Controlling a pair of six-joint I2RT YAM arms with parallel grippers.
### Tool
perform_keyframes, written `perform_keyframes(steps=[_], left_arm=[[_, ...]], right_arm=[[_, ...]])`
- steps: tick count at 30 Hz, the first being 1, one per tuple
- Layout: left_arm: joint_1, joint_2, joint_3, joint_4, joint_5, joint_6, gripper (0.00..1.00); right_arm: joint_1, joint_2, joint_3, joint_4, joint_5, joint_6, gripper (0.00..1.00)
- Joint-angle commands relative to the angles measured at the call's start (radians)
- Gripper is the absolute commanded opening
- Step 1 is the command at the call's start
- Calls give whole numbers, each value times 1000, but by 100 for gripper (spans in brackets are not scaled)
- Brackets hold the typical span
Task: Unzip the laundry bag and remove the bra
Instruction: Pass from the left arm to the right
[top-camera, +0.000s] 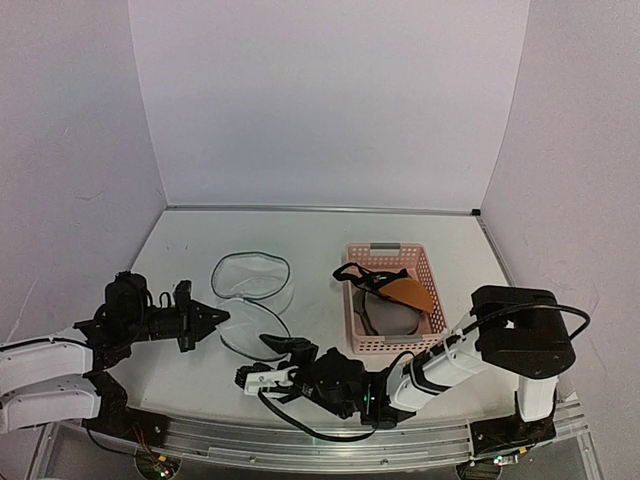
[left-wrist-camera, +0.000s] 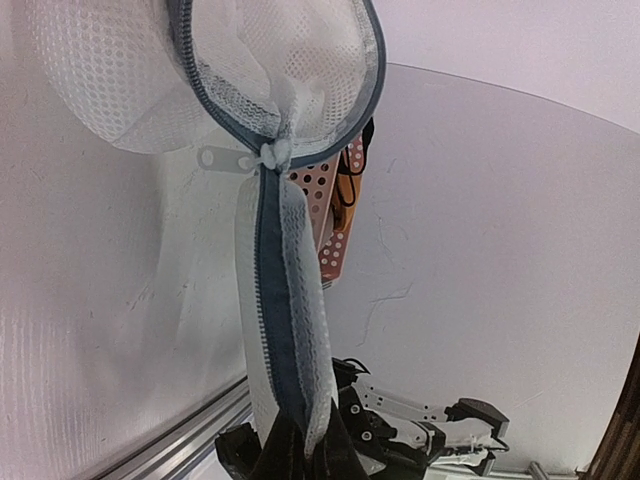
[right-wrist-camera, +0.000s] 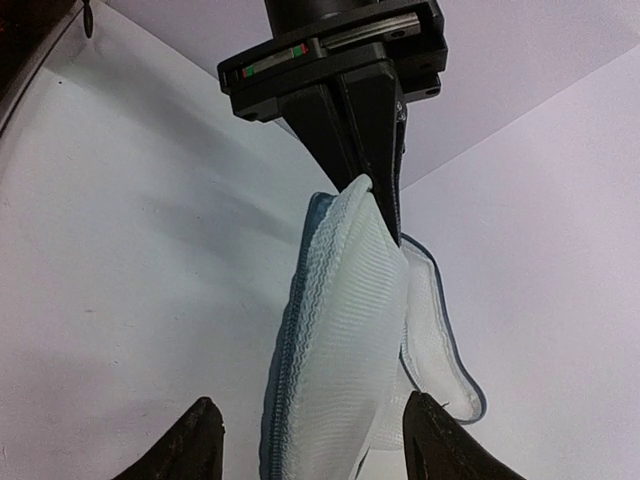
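Left wrist view: the left gripper (left-wrist-camera: 300, 445) is clamped on a fold of the bag (left-wrist-camera: 270, 80). The dark zipper (left-wrist-camera: 268, 300) runs from between its fingers out to the round mesh body. A pale pull tab (left-wrist-camera: 222, 158) sits where the zipper meets the rim.

In the right wrist view the same pinch shows from the other side, with white mesh bunched at the dark tips. The right gripper (right-wrist-camera: 315, 430) is spread wide, one finger (right-wrist-camera: 190, 445) on each side of the mesh. Whether they touch it cannot be told. A small strip with coloured marks (right-wrist-camera: 290, 58) on the left gripper's body is too small to read.

From above, the bag is held partly up off the table (top-camera: 200, 240), left of centre, with both grippers at its near edge. The bra (top-camera: 408, 292) lies in the pink basket (top-camera: 432, 285) just right of the bag. One orange-brown cup is up and a black strap hangs over the basket's left wall.
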Motion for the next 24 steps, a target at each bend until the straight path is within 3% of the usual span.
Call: perform_keyframes(steps=[1, 5, 9, 13, 18, 22, 24], left_arm=[[-2, -26, 11, 31, -6, -18, 0], [-3, -26, 6, 31, -6, -23, 0], [-3, -24, 6, 31, -9, -22, 0], [-3, -20, 13, 30, -8, -9, 0], [-2, -46, 33, 14, -17, 39, 35], [-2, -76, 69, -63, -46, 97, 48], [-2, -85, 115, -182, -76, 151, 52]], right_arm=[[8, 14, 45, 111, 63, -42, 53], [9, 13, 41, 128, 80, -47, 31], [10, 9, 38, 139, 100, -51, 0], [10, -13, 19, 151, 92, -38, 0], [10, -77, 11, 58, 75, 0, 0], [10, -141, 23, -91, 48, 50, 0], [11, -164, 38, -183, 40, 74, 0]])
